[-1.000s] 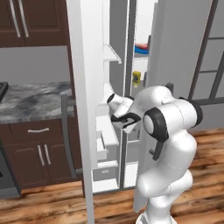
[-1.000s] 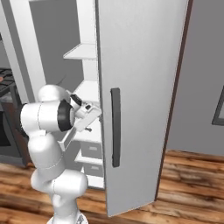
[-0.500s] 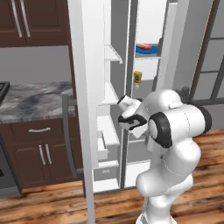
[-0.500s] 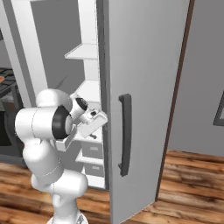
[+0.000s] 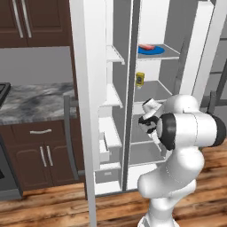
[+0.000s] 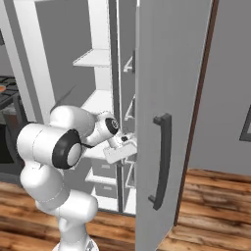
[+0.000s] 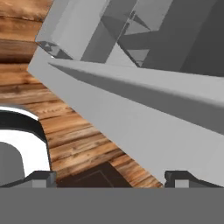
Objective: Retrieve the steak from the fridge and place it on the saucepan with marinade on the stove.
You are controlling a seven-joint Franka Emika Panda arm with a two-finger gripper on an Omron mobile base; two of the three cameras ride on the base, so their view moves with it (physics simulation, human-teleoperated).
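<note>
Standing in front of the open fridge, I have my arm folded close, and my tool is spread wide with nothing between its tips; in the hand view the two dark fingertips sit far apart at the bottom, looking down at the wooden floor and a pale grey edge of the fridge that I cannot place exactly. From the left base view my tool is mostly hidden behind my own wrist and elbow, near the middle shelves. From the right base view the big grey door with its dark bar handle covers only the right part of the interior, and white shelves and drawers are in sight to its left, around my arm.

Up high on a shelf in the left base view lies the steak, a small reddish slab on a blue plate, well above my tool and apart from it. A small yellow item stands on the shelf below; it is too small to identify. At the far left edge a corner of the stove is cut off beside the marbled tabletop.
</note>
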